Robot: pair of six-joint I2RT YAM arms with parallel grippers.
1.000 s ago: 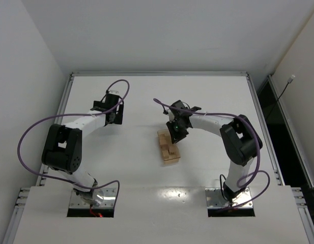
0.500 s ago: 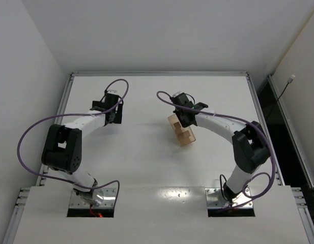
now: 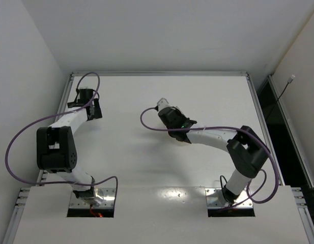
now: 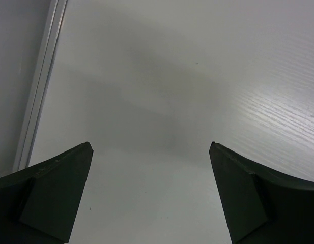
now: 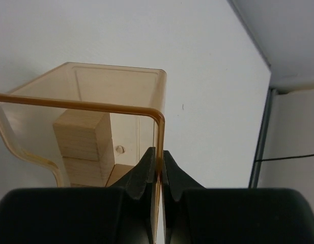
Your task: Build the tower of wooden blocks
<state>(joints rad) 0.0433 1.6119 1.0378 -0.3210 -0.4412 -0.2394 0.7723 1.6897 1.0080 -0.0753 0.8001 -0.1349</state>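
My right gripper [image 5: 158, 155] is shut on the thin side wall of a clear amber plastic container [image 5: 116, 81] and holds it off the table. Inside it are pale tan wood blocks [image 5: 80, 134], at least two, one against the other. In the top view the right gripper [image 3: 174, 122] is over the table's middle, and its arm hides nearly all of the container. My left gripper [image 4: 149, 152] is open wide and empty above bare table; in the top view it [image 3: 89, 108] is near the left edge. The tower is out of view.
A metal rail [image 4: 42, 86] runs along the table's left edge, close to the left gripper. Purple cables loop from both arms [image 3: 146, 122]. The white table [image 3: 131, 152] lies between the arms.
My right arm lifted the container of blocks off the table's middle and swung it back. My left arm swung left toward the table's left edge.
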